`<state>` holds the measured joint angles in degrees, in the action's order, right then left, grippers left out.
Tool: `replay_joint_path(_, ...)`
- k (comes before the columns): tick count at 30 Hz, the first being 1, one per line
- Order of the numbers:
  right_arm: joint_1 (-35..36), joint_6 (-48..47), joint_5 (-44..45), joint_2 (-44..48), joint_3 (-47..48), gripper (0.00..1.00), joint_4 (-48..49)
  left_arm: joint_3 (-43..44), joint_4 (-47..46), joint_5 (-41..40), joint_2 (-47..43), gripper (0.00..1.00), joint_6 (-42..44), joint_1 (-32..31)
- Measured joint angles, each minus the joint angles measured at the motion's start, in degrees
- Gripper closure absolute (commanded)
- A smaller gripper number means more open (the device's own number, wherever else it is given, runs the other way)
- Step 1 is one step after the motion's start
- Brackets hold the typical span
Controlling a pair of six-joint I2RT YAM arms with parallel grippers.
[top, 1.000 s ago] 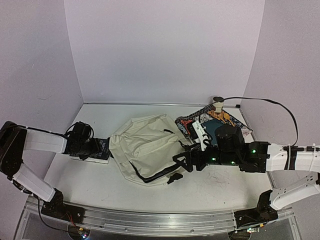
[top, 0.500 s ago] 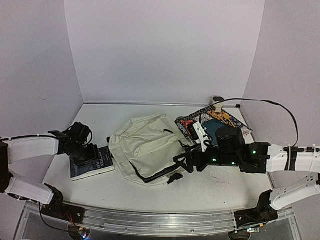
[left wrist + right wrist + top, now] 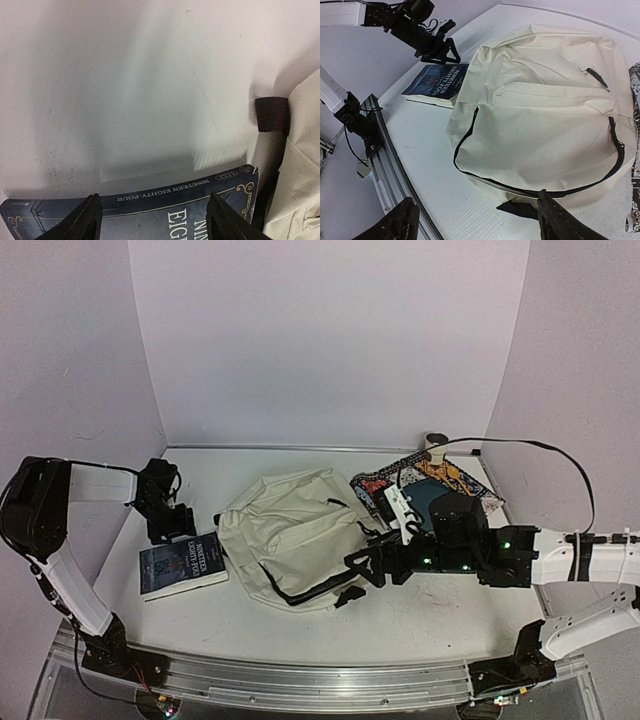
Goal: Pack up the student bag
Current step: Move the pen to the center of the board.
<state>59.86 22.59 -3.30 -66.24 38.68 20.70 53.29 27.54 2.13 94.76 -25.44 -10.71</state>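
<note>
The student bag (image 3: 290,535), cream fabric with black zipper lines, lies flat mid-table; it fills the right wrist view (image 3: 545,115). A dark blue book (image 3: 182,565) lies on the table at the bag's left, its spine showing in the left wrist view (image 3: 165,197). My left gripper (image 3: 175,525) hovers open just beyond the book's far edge, nothing between its fingers (image 3: 90,220). My right gripper (image 3: 365,565) stands open at the bag's right near corner, beside the zipper and a black strap end (image 3: 520,209), holding nothing.
A colourful patterned mat (image 3: 445,480) with dark items on it lies at the back right, behind the right arm. A small cup (image 3: 436,440) stands at the mat's far edge. Another black strap end (image 3: 271,114) pokes from the bag's left side.
The left gripper drew the book a little toward the table's near edge, then lifted off it and pulled back toward the far left. The right arm has hardly moved.
</note>
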Motion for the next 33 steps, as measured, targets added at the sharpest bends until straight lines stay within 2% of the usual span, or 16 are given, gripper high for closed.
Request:
replay_joint_path(8, 3.37, 0.88, -1.7, -7.76, 1.48, 0.19, 1.93, -2.31, -6.27, 6.78, 1.98, 0.29, 1.4, -1.47)
replay_joint_path(20, 7.59, 1.71, -3.3, -16.28, 6.5, 0.19, 4.71, -13.58, -15.91, 6.5, -5.97, 0.31, -6.03, -15.83)
replay_joint_path(26, 9.23, 3.02, -3.42, -19.72, 7.13, 0.2, 6.05, -18.09, -17.08, 8.27, -10.77, 0.3, -11.49, -22.52)
replay_joint_path(30, 9.69, 4.43, -1.33, -20.43, 7.07, 0.17, 5.96, -19.99, -15.02, 8.44, -14.53, 0.28, -14.55, -23.82)
replay_joint_path(33, 9.71, 5.72, 3.66, -19.64, 6.4, 0.14, 5.7, -20.08, -12.33, 7.13, -17.77, 0.27, -16.53, -23.85)
